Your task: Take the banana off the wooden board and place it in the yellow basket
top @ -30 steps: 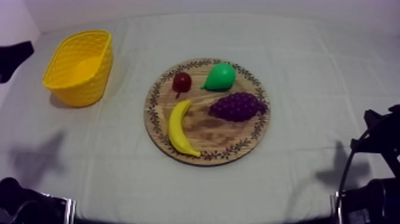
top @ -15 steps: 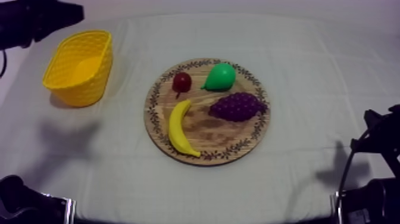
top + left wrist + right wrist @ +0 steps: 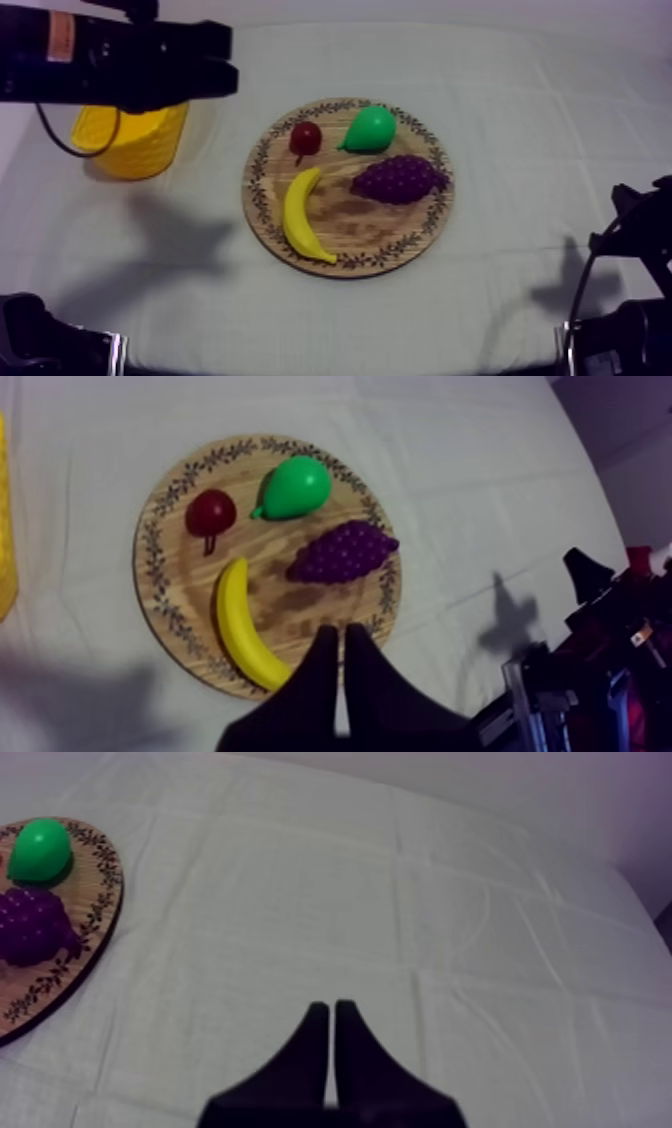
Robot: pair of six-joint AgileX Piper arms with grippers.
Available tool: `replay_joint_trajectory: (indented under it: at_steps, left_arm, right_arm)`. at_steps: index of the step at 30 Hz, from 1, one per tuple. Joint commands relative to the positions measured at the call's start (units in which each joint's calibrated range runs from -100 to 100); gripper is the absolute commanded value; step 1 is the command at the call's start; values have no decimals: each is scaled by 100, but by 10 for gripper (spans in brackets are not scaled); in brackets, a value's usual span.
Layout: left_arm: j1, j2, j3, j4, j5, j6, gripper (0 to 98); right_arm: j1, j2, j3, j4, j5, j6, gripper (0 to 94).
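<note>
Left arm enters at upper left in top view, lying across the yellow basket and hiding its upper rim, tip past the basket and near the wooden board on the basket side

Left pincer: fingers together in a narrow wedge, nothing held; in left wrist view it sits over the board's rim, just beside one end of the banana

Banana lies flat on the board, on the half toward the basket, apart from the other fruit

Small red fruit and pear side by side at the board's far part, grapes close to the pear

Right arm low at the right edge in top view

Right pincer: fingers together, empty, over bare cloth of the worktop, well apart from the board
</note>
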Motion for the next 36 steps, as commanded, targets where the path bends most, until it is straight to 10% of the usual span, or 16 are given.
replay_joint_trajectory:
  at_steps: [1,15,20,23,25,36]
  left_arm:
    - [10,195,31,22,17,17,18]
    - [27,959,317,224,549,185,65]
    - [69,948,553,198,814,466,494]
    - [101,964,689,424,571,-184,789]
    - [71,997,725,464,591,-3,863]
    - [-119,1171,779,760,482,275,766]
  right_arm:
    - [-1,-2,2,1,2,1,3]
    - [-1,-2,2,1,2,1,3]
    - [-1,-2,2,1,2,1,3]
    - [-1,-2,2,1,2,1,3]
    - [-1,-2,2,1,2,1,3]
    - [-1,-2,2,1,2,1,3]
